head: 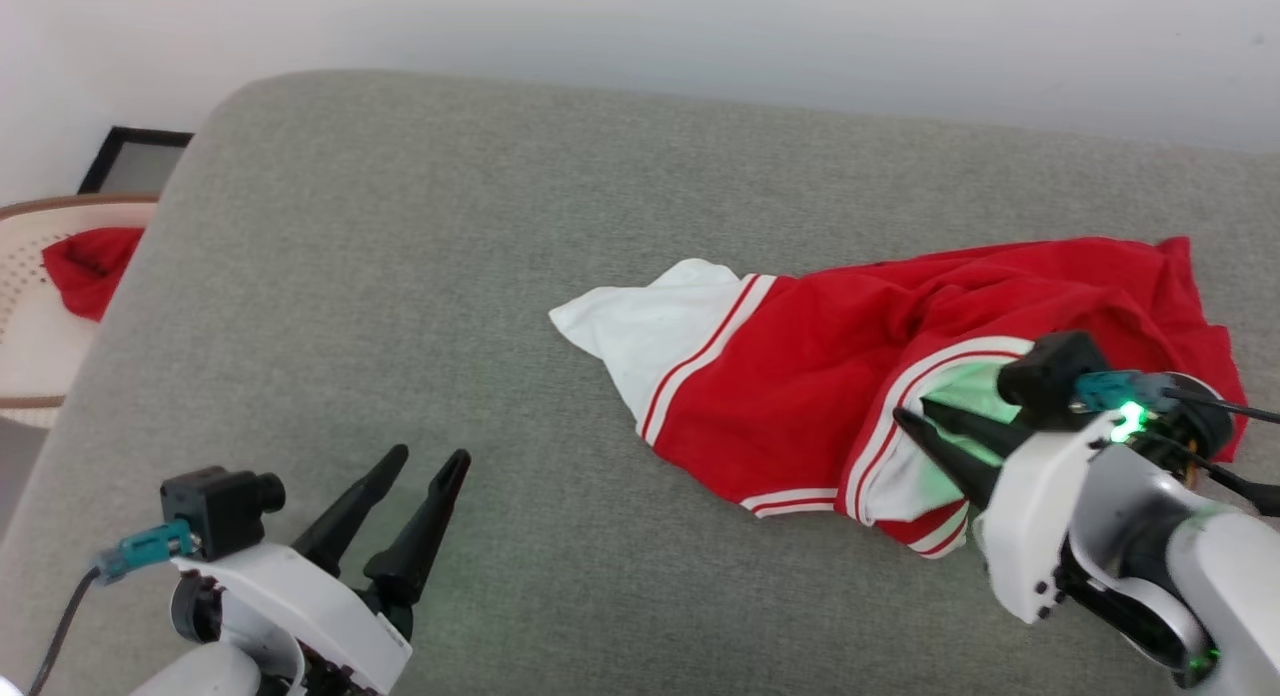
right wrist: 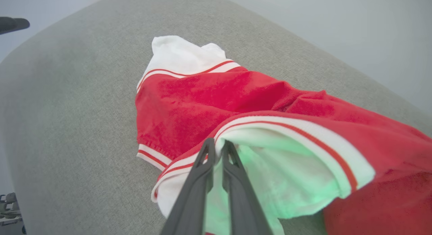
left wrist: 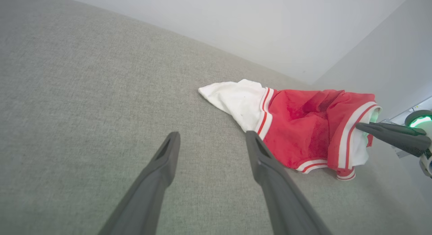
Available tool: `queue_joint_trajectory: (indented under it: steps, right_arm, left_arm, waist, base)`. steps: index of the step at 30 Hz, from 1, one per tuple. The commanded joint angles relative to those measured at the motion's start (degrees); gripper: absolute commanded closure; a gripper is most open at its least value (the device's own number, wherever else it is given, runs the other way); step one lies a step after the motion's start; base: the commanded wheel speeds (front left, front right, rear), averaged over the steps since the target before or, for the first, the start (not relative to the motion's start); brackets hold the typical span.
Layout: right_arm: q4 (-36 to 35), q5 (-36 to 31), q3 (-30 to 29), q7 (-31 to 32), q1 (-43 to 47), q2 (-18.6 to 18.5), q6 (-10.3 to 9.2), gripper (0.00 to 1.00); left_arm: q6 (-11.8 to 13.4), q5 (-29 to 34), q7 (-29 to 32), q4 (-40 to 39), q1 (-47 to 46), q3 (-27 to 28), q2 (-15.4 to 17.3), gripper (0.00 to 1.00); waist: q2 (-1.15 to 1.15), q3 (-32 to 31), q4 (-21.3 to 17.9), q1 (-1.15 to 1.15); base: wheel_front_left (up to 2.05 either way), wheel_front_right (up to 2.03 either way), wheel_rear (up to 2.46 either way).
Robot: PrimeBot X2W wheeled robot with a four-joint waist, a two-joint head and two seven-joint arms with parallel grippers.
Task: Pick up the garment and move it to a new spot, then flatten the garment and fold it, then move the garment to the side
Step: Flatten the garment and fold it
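1. The shirt lies on the grey cushion, right of centre. Its long axis runs left to right, with one white sleeve pointing left and the crumpled red body trailing off to the right.
2. Your right gripper is the nearer one. It sits at the shirt's near right end and points left along that axis.
3. Its fingers are clenched almost together on the striped edge of the second white sleeve. That edge looks slightly raised, so judge it as a grasp.
4. Your left gripper hovers over bare cushion at the near left, well apart from the shirt. Its fingers are spread and hold nothing.
5. The shirt lies to the right of and beyond that left gripper.
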Motion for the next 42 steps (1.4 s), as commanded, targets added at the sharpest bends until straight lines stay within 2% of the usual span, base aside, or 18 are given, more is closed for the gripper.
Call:
queue_joint_trajectory:
  steps: [1,8,14,18,26,35,39,40,41,42]
  right_arm:
    - [-0.92,1.26,-1.27,-0.47,1.53,-0.61,-0.04,0.00]
    - [-7.81,2.54,-8.54,1.86,8.17,-4.34,-0.04,0.00]
    - [-10.74,2.63,-13.32,5.46,11.97,-5.17,-0.04,0.00]
    - [-9.84,4.61,-14.61,8.69,12.28,-3.65,-0.04,0.00]
    - [-3.75,5.48,-13.99,12.73,7.61,-1.47,-0.04,0.00]
    - [-1.11,6.33,-10.55,17.09,6.55,-2.36,-0.04,0.00]
    - [-1.15,5.46,-9.98,16.99,6.27,-2.76,-0.04,0.00]
    - [-1.04,5.40,-9.73,17.02,6.18,-2.65,-0.04,0.14]
    - [-1.09,5.16,-9.00,17.31,6.11,-2.89,-0.04,0.50]
    - [-0.97,5.06,-8.59,17.39,6.06,-2.98,-0.04,0.63]
  left_arm:
    - [0.13,0.49,-0.06,-0.17,0.91,0.69,-0.38,0.00]
    - [-0.35,1.65,-0.06,-0.82,1.93,2.68,-0.68,0.00]
    - [-0.61,2.18,-0.06,-1.18,1.24,3.20,-0.73,0.00]
    - [-1.11,2.58,0.34,-0.94,-0.06,2.92,-1.13,0.00]
    - [-2.09,2.73,0.76,0.17,-1.30,2.51,-2.40,0.00]
    - [-2.79,2.56,0.43,1.70,-0.47,2.92,-3.59,0.00]
    - [-3.07,2.78,0.45,2.09,-0.68,2.86,-4.24,0.00]
    - [-3.15,2.83,0.43,2.19,-0.74,2.83,-4.38,0.00]
    - [-3.29,2.88,0.41,2.31,-0.77,2.82,-4.48,0.00]
    - [-3.36,2.92,0.39,2.43,-0.76,2.86,-4.54,0.00]
  waist:
    - [0.00,0.37,-0.93,0.00]
    - [0.00,2.27,-3.54,0.00]
    - [0.00,3.80,-4.60,0.00]
    - [0.00,4.80,-4.53,0.00]
    - [0.00,6.19,-2.66,0.00]
    - [0.00,6.06,-1.32,0.00]
    - [0.00,5.94,-1.01,0.00]
    - [0.00,5.91,-0.93,0.00]
    - [0.00,5.89,-0.86,0.00]
    - [0.00,5.91,-0.82,0.00]
  base:
    - [0.00,0.00,0.00]
    - [0.00,0.00,0.00]
    - [0.00,0.00,0.00]
    - [0.00,0.00,0.00]
    - [0.00,0.00,0.00]
    - [0.00,0.00,0.00]
    - [0.00,0.00,0.00]
    - [0.00,0.00,0.00]
    - [0.00,0.00,0.00]
    - [0.00,0.00,0.00]
